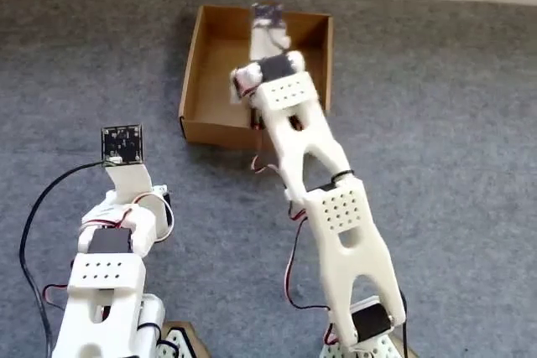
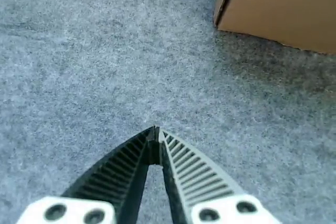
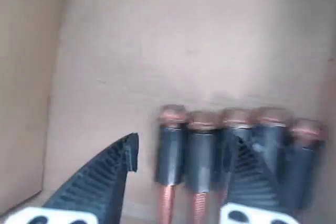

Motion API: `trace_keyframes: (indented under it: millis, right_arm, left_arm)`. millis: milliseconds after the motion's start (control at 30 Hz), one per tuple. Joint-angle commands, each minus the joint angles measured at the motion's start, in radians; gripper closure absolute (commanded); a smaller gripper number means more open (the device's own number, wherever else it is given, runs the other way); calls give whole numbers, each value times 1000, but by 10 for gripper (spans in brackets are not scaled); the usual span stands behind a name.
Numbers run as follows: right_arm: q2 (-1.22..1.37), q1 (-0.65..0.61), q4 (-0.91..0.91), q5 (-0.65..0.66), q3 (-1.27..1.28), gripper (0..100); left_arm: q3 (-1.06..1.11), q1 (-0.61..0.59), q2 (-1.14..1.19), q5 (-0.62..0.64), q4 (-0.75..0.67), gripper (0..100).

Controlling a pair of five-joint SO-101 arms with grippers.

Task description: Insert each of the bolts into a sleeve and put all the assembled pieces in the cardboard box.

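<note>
1. Right gripper [image 3: 184, 145]: the jaws stand wide apart with nothing clamped. It hangs low inside the cardboard box [image 1: 195, 56], just above the box floor.
2. Five assembled pieces [image 3: 202, 153] lie side by side in a row on that floor, touching or nearly so. The coppery bolt heads [image 3: 173, 114] all face one way, dark sleeves [image 3: 171, 153] wrap the shanks, and threaded ends [image 3: 167, 200] stick out the other side. One finger [image 3: 252, 177] sits in front of the row's middle, so you can't see the pieces behind it clearly.
3. Left gripper [image 2: 156, 132]: the jaws are closed tip to tip and empty. It sits above the grey table [image 2: 79, 51], with the box's corner near.
4. Handling, my read: these are metal bolts, rigid and dense for their size, so there is no crush risk. They are round and will roll if you nudge them sideways.
5. You can't tell how tightly the sleeves fit. Treat the fit as loose: tip a piece head-up and the sleeve may slide off the thread. Keep it level or head-down.
6. Where to grip: take it across the sleeve at mid-length, with the jaws square to the axis. The ribbed pads should bite the sleeve better than bare thread.
7. The row is packed tight. If you must regrip, take an end piece rather than a middle one.
</note>
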Motion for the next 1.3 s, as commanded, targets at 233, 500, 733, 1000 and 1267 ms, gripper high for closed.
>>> trace_keyframes:
  millis: [233, 500, 733, 1000, 1267]
  right_arm:
    - [-28, 73, 340, 26, -599, 981]
    - [-176, 180, 384, 120, -542, 976]
    - [-596, 254, 386, 123, -197, 976]
    - [-1443, 255, 248, 138, 1093, 976]
    - [-2278, 325, -298, 311, 2241, 976]
  left_arm:
    - [-4, -7, -22, -8, -21, 990]
    - [-4, -7, -24, -8, -21, 990]
    - [-4, -7, -24, -8, -21, 990]
    - [-2, -7, -24, -8, -21, 990]
    - [-2, -7, -24, -8, -21, 990]
